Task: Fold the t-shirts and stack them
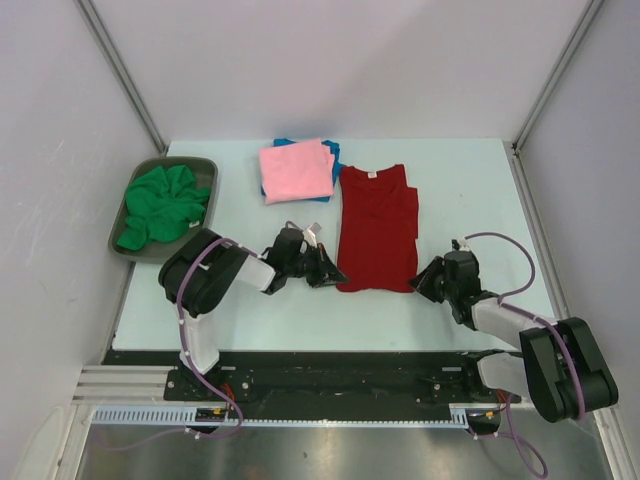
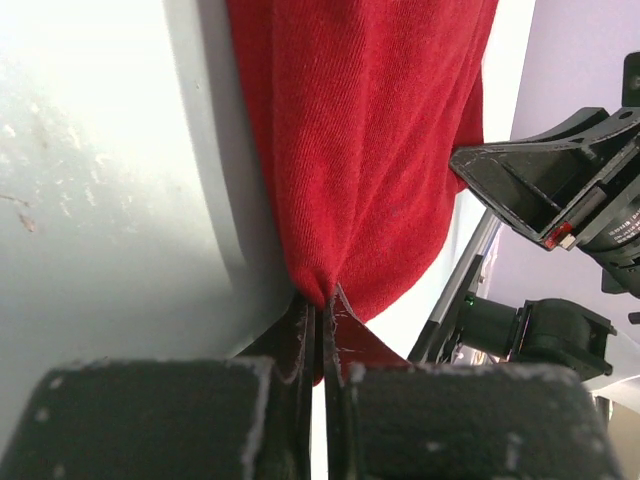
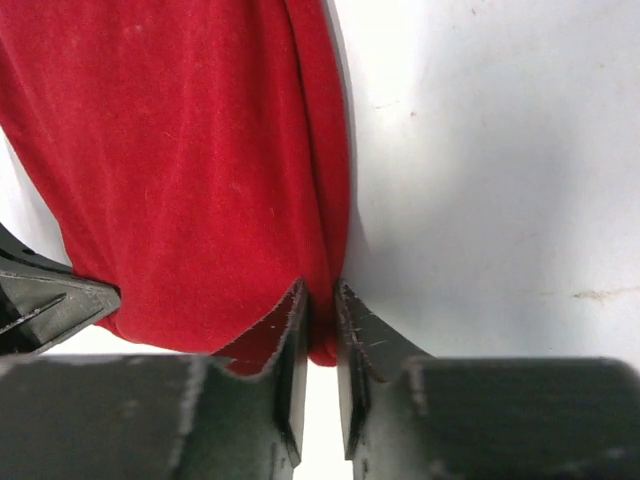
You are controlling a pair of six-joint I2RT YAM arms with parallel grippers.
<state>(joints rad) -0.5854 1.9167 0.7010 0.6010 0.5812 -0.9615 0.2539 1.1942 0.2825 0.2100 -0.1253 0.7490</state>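
The dark red t-shirt (image 1: 376, 226) lies flat on the table, sleeves folded in, collar with a white tag at the far end. My left gripper (image 1: 335, 275) is shut on its near left hem corner (image 2: 318, 285). My right gripper (image 1: 424, 282) is closing on its near right hem corner (image 3: 322, 300). A folded pink t-shirt (image 1: 296, 170) lies on a folded blue t-shirt (image 1: 333, 152) at the back middle. A crumpled green t-shirt (image 1: 160, 205) fills the tray.
The grey tray (image 1: 201, 162) sits at the table's left edge. The light table (image 1: 460, 190) has bare room right of the red shirt. Grey walls stand close on both sides. The right arm's gripper shows in the left wrist view (image 2: 560, 190).
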